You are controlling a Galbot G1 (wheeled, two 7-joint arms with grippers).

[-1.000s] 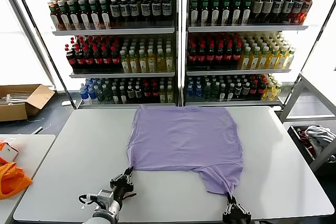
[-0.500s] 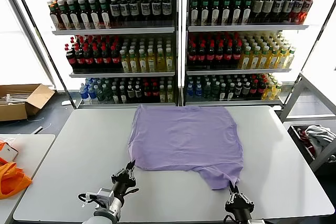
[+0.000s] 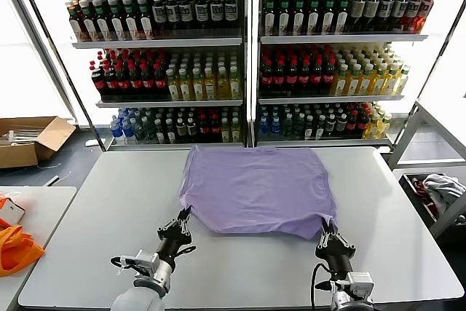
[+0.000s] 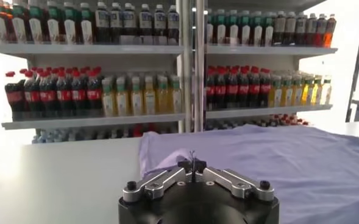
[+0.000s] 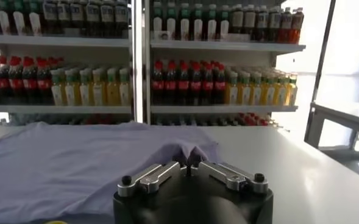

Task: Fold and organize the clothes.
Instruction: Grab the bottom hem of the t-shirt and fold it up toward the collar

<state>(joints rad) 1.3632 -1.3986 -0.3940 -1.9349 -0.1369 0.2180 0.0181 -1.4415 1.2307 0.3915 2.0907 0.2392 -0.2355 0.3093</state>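
We are inspecting lavender T-shirt (image 3: 256, 191), lying on white desk (image 3: 87, 223). Left gripper (image 3: 182, 218) and right gripper (image 3: 327, 228) are pinching near corners, jaws closed on fabric. Judging fabric thin, limp; edge holds suiting it.

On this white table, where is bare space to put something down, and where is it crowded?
Bare table lies left of the lavender T-shirt, and again right of it up to the table edge. A bare strip runs along the near edge, between the left gripper and the right gripper. The middle is crowded: the shirt covers it to the far edge, and both grippers' jaws pinch its near corners.
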